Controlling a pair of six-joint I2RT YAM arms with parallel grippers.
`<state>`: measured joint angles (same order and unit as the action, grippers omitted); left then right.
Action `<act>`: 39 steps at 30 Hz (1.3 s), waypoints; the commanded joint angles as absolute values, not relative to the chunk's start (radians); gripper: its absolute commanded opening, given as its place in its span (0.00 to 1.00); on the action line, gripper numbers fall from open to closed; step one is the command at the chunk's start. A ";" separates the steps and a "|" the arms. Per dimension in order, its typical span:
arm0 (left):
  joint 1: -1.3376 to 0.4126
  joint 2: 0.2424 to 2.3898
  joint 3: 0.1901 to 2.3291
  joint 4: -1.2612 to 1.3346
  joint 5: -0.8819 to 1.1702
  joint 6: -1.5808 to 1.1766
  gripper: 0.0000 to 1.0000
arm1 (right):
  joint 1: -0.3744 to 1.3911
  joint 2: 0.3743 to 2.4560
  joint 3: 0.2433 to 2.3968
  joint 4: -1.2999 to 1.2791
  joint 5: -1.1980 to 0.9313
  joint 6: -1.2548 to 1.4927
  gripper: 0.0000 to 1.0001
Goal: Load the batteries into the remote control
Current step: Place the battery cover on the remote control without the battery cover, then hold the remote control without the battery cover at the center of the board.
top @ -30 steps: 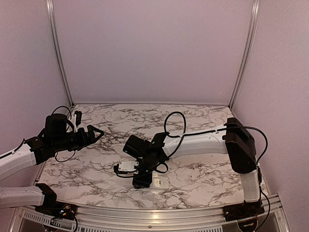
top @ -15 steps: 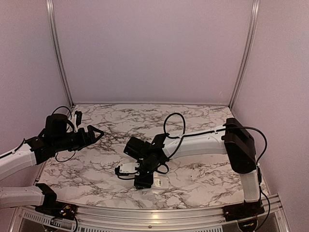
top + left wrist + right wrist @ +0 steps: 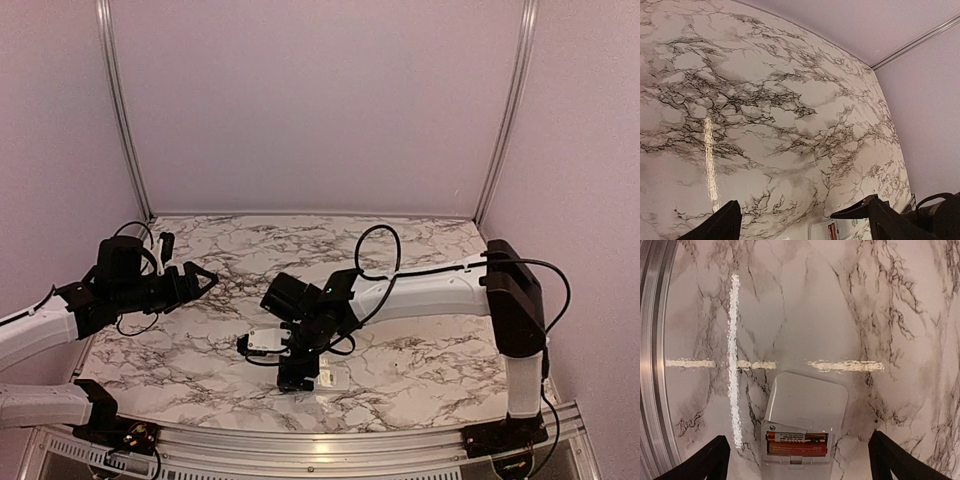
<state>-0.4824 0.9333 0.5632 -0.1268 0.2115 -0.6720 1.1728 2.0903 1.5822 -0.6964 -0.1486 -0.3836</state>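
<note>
- Your left arm (image 3: 45, 325) reaches in from the left side, held above the marbled counter (image 3: 420, 350).
- Your left claw (image 3: 198, 280) hangs in the air over the left part of the counter. Its jaws are spread wide with nothing between them. In its wrist view you see mostly bare marble past the fingers (image 3: 715, 225).
- Your right claw (image 3: 296, 376) sits near the front edge, a little left of centre, and points down at the counter. Its jaws are spread too. In the right wrist view both fingers (image 3: 705, 460) stand clear of the remote on either side, so the claw is gripping nothing.
- The remote control (image 3: 807, 405) lies flat on the counter between those fingers, with its plain white back facing up. In the top view it shows just right of the claw.
- The open battery bay (image 3: 796, 442) is near the middle of the remote.
- The batteries (image 3: 797, 437) lie in that bay side by side, across the width of the remote. One is orange-gold and the other, redder one (image 3: 797, 448) sits just beside it.
- A metal rail (image 3: 652, 340) runs along the counter edge at the left of the right wrist view.
- Your right arm (image 3: 440, 290) stretches in from the right side across the counter to the claw.
</note>
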 commanded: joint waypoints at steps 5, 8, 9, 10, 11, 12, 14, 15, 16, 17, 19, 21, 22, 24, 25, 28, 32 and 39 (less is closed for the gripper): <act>-0.516 1.027 0.534 -0.045 0.335 -0.679 0.73 | 1.110 1.886 1.434 -0.542 -0.163 -0.275 0.96; -0.560 1.077 0.536 -0.050 0.352 -0.679 0.64 | 1.079 1.808 1.332 -0.519 -0.182 -0.233 0.95; -0.582 1.097 0.539 -0.052 0.352 -0.680 0.61 | 1.075 1.782 1.281 -0.514 -0.182 -0.223 0.94; -0.605 1.115 0.542 -0.053 0.348 -0.686 0.60 | 1.072 1.757 1.245 -0.509 -0.182 -0.212 0.94; -0.627 1.130 0.542 -0.050 0.342 -0.695 0.59 | 1.071 1.733 1.209 -0.502 -0.182 -0.201 0.94; -0.651 1.147 0.539 -0.043 0.339 -0.705 0.57 | 1.071 1.713 1.178 -0.495 -0.185 -0.192 0.94; -0.688 1.181 0.531 -0.017 0.335 -0.720 0.55 | 1.071 1.679 1.117 -0.472 -0.186 -0.179 0.95; -0.704 1.195 0.529 -0.011 0.333 -0.724 0.54 | 1.071 1.665 1.092 -0.462 -0.192 -0.179 0.95; -0.719 1.210 0.524 -0.009 0.334 -0.728 0.53 | 1.071 1.655 1.071 -0.452 -0.196 -0.179 0.96; -0.730 1.221 0.522 0.013 0.331 -0.733 0.53 | 1.071 1.649 1.053 -0.442 -0.203 -0.186 0.96; -0.750 1.239 0.517 0.034 0.327 -0.742 0.52 | 1.071 1.641 1.014 -0.403 -0.216 -0.209 0.97; -0.764 1.259 0.510 0.050 0.326 -0.749 0.51 | 1.071 1.642 0.991 -0.369 -0.221 -0.236 0.96; -0.768 1.268 0.505 0.064 0.329 -0.751 0.50 | 1.071 1.647 0.990 -0.359 -0.221 -0.246 0.96; -0.780 1.288 0.497 0.095 0.339 -0.752 0.48 | 1.071 1.659 0.992 -0.342 -0.218 -0.269 0.96; -0.785 1.305 0.494 0.102 0.339 -0.750 0.47 | 1.071 1.664 0.993 -0.336 -0.217 -0.274 0.96; -0.791 1.342 0.483 0.130 0.348 -0.746 0.45 | 1.071 1.692 1.011 -0.343 -0.218 -0.297 0.96; -0.805 1.379 0.486 0.147 0.338 -0.741 0.45 | 1.071 1.723 1.019 -0.356 -0.213 -0.320 0.95; -0.838 1.450 0.495 0.176 0.324 -0.746 0.43 | 1.073 1.767 1.043 -0.365 -0.215 -0.342 0.92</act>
<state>-0.8211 1.4128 0.4965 0.1345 0.3363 -0.7486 1.0676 1.7428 0.9916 -0.3679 -0.2089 -0.3164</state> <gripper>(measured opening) 0.439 0.931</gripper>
